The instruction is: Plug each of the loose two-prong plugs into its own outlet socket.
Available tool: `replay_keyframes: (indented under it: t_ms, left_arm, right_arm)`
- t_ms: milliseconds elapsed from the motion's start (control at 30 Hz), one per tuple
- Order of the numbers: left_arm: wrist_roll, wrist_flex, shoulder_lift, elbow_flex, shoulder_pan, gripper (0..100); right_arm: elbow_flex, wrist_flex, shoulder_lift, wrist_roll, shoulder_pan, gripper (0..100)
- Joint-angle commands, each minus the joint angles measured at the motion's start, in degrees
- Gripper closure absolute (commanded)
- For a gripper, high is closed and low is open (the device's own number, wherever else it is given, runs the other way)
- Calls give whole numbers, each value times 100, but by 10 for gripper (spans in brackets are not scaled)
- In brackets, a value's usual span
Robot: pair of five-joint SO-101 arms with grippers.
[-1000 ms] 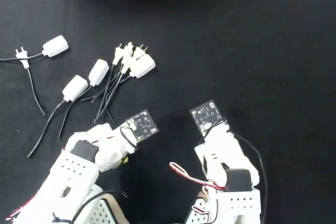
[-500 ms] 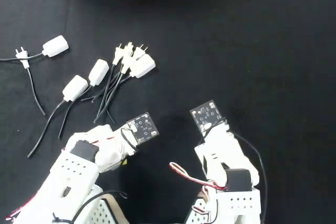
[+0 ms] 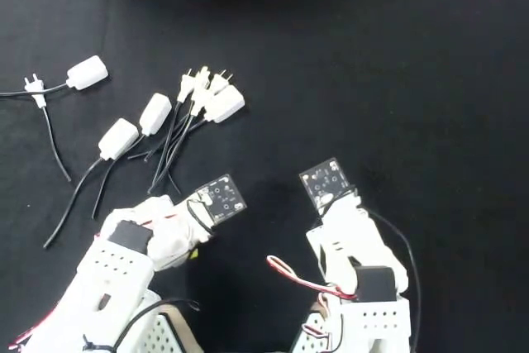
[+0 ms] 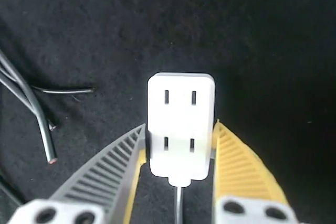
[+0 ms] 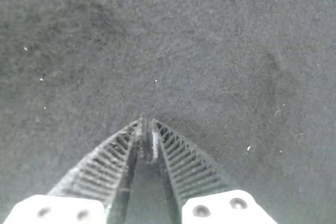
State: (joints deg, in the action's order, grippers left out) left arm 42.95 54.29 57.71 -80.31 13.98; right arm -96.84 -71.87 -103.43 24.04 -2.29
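My left gripper [image 4: 180, 129] is shut on a white outlet socket [image 4: 181, 109] with two pairs of slots, its cord running back between the grey and yellow fingers. In the high view that arm's wrist [image 3: 216, 197] sits low on the left, covering the held socket. Several loose two-prong plugs [image 3: 202, 84] lie bunched beside another socket [image 3: 225, 105] further up the table. Two more sockets [image 3: 154, 113] [image 3: 118, 138] lie to the left of them. My right gripper [image 5: 147, 129] is shut just above bare black cloth, low and right of centre [image 3: 325, 179].
At the far left lie a fourth socket [image 3: 87, 72] and a small plug [image 3: 35, 87] on a black cord. Black cables [image 3: 165, 155] trail from the cluster toward the left arm; cut cable ends [image 4: 50, 156] lie close to the held socket. Black cloth [image 3: 397, 80] covers the table.
The left arm's wrist has shifted slightly to the left and away from the front edge. The right arm and the plugs have not moved.
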Motion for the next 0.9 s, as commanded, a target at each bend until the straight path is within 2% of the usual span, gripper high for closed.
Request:
replay_keyframes:
  t_ms: [0, 533, 867]
  left_arm:
    - [-35, 53, 26, 75, -66, 811]
    - [-62, 35, 79, 31, -31, 762]
    - [-360, 26, 88, 75, -57, 760]
  right_arm:
    - [22, -9, -171, -18, 44, 982]
    - [22, -9, -171, -18, 44, 982]
    - [22, -9, -171, -18, 44, 982]
